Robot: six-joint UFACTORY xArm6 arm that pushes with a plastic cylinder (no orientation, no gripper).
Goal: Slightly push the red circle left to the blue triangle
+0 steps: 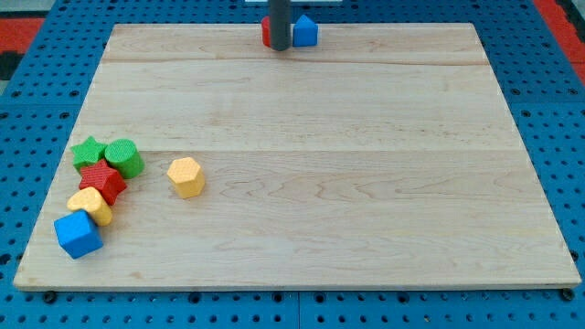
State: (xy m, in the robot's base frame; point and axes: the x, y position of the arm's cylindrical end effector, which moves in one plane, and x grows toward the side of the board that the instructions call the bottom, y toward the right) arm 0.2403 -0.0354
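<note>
My rod comes straight down from the view's top edge, upright, and my tip (pixel 280 49) rests on the table (pixel 302 183) at its top edge, in front of the red circle (pixel 266 32); there are no jaws, only the bare rod. The red circle shows at the rod's left and the blue triangle (pixel 305 32) just at its right. Well apart, at the view's lower left, cluster a green star (pixel 89 151), green block (pixel 122 156), red star (pixel 102 181), yellow block (pixel 90 206) and blue cube (pixel 78 234), with a yellow hexagon (pixel 186 176) near them.
</note>
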